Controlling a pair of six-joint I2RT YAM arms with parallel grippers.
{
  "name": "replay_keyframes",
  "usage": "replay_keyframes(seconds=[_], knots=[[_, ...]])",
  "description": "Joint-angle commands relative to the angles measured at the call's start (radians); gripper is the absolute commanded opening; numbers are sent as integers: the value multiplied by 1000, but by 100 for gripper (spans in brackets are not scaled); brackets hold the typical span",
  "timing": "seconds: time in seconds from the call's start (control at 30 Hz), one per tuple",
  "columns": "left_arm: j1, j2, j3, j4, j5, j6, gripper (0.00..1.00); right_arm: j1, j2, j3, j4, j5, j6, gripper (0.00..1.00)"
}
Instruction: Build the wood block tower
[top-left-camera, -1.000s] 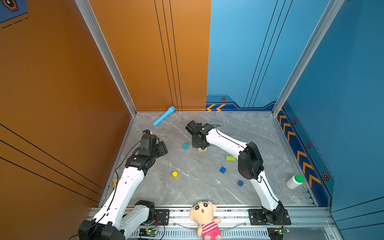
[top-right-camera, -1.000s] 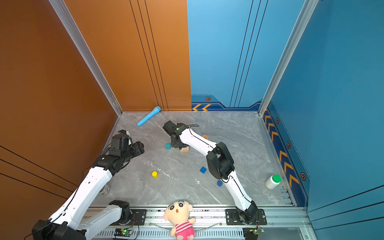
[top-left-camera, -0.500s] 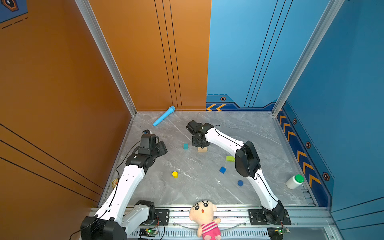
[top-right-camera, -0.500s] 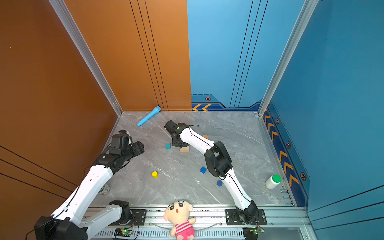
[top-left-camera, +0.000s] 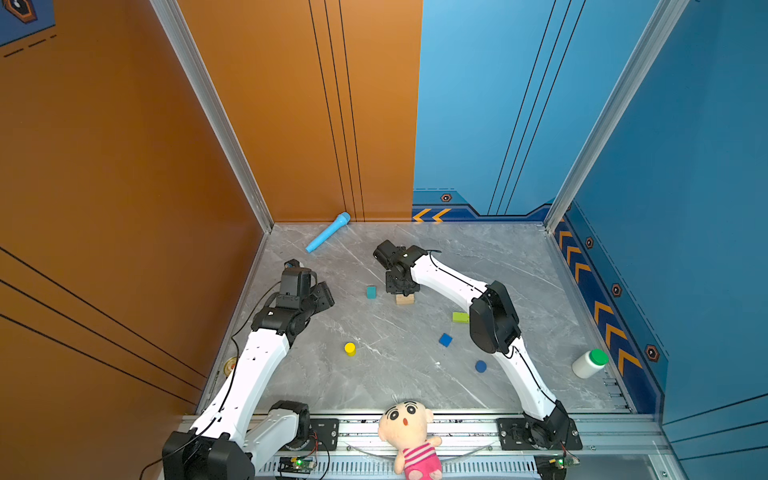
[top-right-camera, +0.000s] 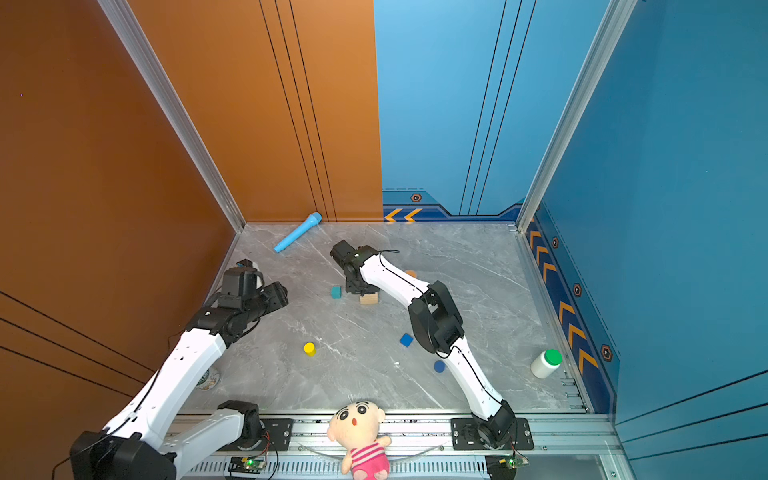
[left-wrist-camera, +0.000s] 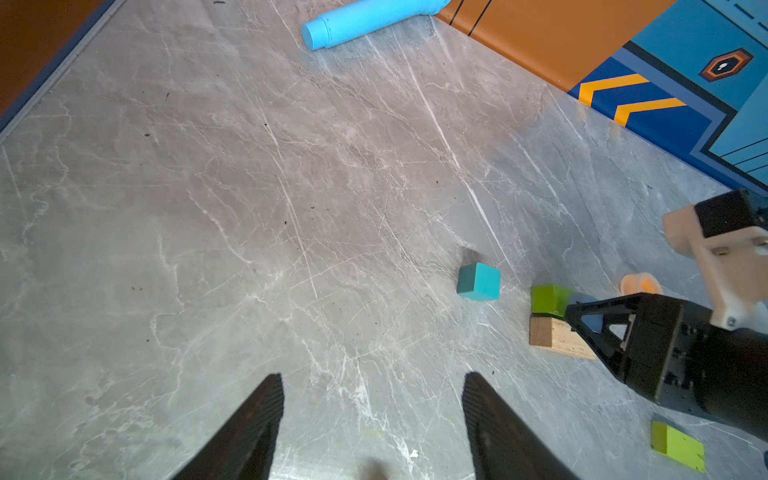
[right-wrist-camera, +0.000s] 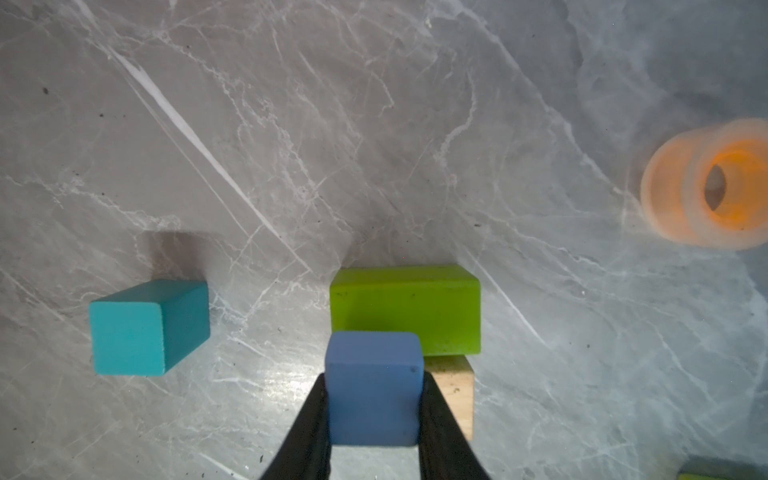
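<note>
Blue cube (right-wrist-camera: 372, 388) sits pinched in the right end effector (right-wrist-camera: 374, 380) — directly over the lime green brick (right-wrist-camera: 405, 309) beside the tan brick (right-wrist-camera: 455, 390); the left end effector (left-wrist-camera: 372, 376) gapes wide, empty.

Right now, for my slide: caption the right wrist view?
Right gripper holds a light blue cube by the lime green brick beside a tan brick.
</note>
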Motion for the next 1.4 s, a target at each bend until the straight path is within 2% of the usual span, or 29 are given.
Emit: replay_keyframes(seconds=[0.0, 0.63, 1.03, 1.37], knots=[[6, 1, 28, 10, 17, 21, 70, 7, 20, 25, -39, -4, 11, 31], [6, -4, 23, 10, 15, 21, 70, 11, 40, 25, -49, -14, 18, 35], [6, -2, 26, 10, 13, 22, 70, 10, 40, 27, -49, -12, 17, 48], [6, -2, 25, 10, 16, 21, 70, 11, 25, 25, -53, 6, 17, 48]])
